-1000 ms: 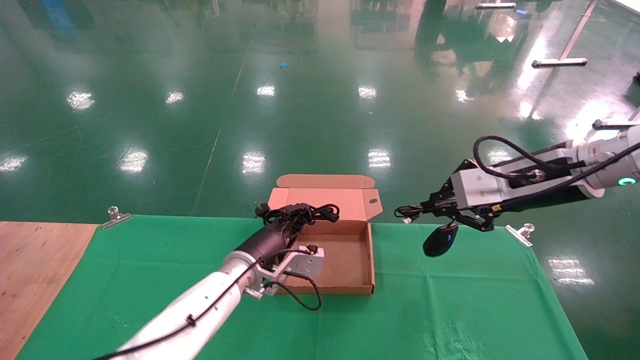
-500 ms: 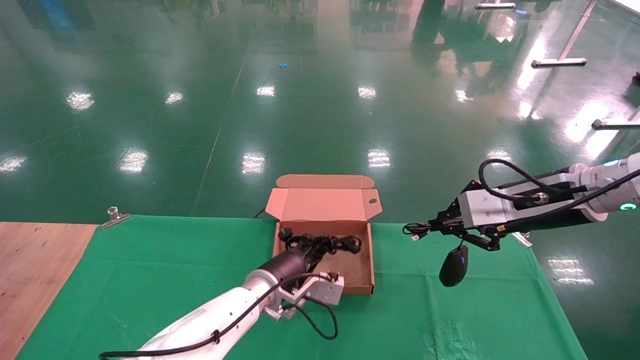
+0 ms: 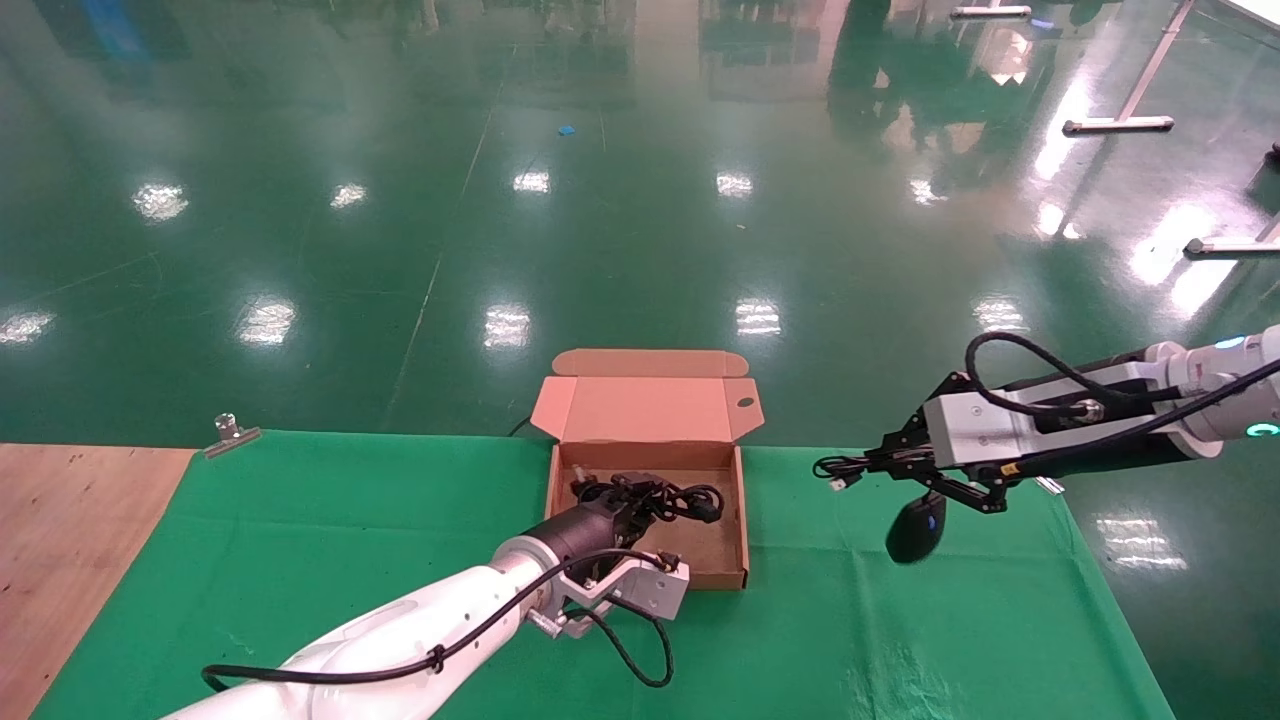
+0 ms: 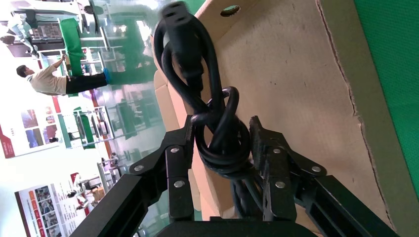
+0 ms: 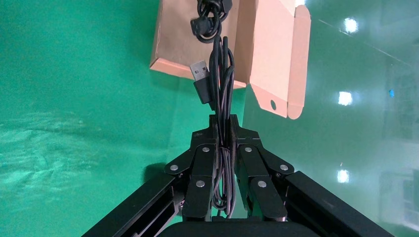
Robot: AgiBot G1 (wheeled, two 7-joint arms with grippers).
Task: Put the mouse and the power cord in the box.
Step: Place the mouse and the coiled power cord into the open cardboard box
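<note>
The box [image 3: 742,520] stands open on the green cloth, its lid [image 3: 650,408] raised at the back. My left gripper [image 3: 645,495] reaches low inside it, opening to release the power cord [image 3: 685,498]. In the left wrist view the cord's knotted bundle [image 4: 220,143] sits between the fingers [image 4: 179,158] over the cardboard floor. To the right of the box and above the cloth, my right gripper [image 3: 880,465] is shut on the mouse's thin coiled cable [image 5: 222,98]. The USB plug [image 5: 200,79] sticks out, and the mouse [image 3: 915,527] hangs below in the air.
Metal clips [image 3: 232,432] [image 3: 1045,485] pin the green cloth [image 3: 300,520] at the far table edge. Bare wooden tabletop [image 3: 70,530] shows at the left. The floor drops away just behind the box.
My left gripper came down from above the box into the box with the power cord. The right gripper drifted right and lower, with the mouse swinging beneath it.
</note>
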